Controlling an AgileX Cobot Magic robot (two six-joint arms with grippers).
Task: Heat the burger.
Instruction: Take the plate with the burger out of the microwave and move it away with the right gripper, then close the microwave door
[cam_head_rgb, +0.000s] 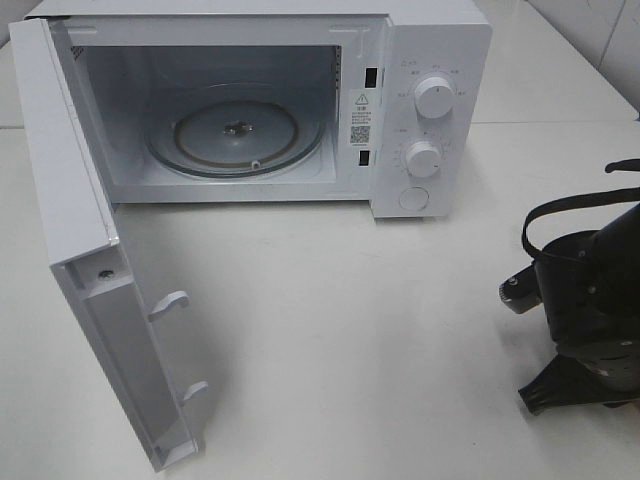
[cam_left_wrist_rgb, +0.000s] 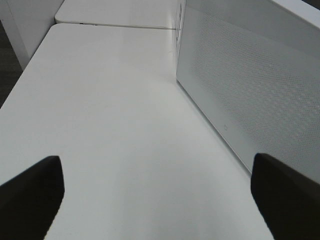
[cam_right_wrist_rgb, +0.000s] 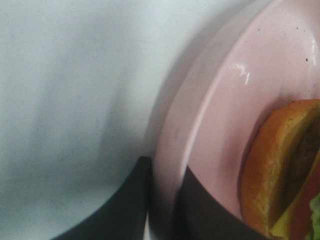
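Note:
The burger (cam_right_wrist_rgb: 280, 165) shows in the right wrist view with its golden-brown bun, yellow cheese and a bit of green lettuce. It lies on a round pink plate (cam_right_wrist_rgb: 225, 100). My right gripper (cam_right_wrist_rgb: 162, 210) is shut on the plate's rim, one dark finger (cam_right_wrist_rgb: 125, 210) outside it and the other over its inner side. In the exterior high view only the right arm (cam_head_rgb: 590, 300) shows, at the right edge; it hides the plate and burger. My left gripper (cam_left_wrist_rgb: 155, 195) is open above bare table with nothing between its fingers.
A white microwave (cam_head_rgb: 430, 60) stands at the back with its door (cam_head_rgb: 90, 250) swung wide open to the left. Its glass turntable (cam_head_rgb: 237, 130) is bare. The door's perforated panel (cam_left_wrist_rgb: 250, 90) runs close beside my left gripper. White table (cam_head_rgb: 350, 330) lies in front.

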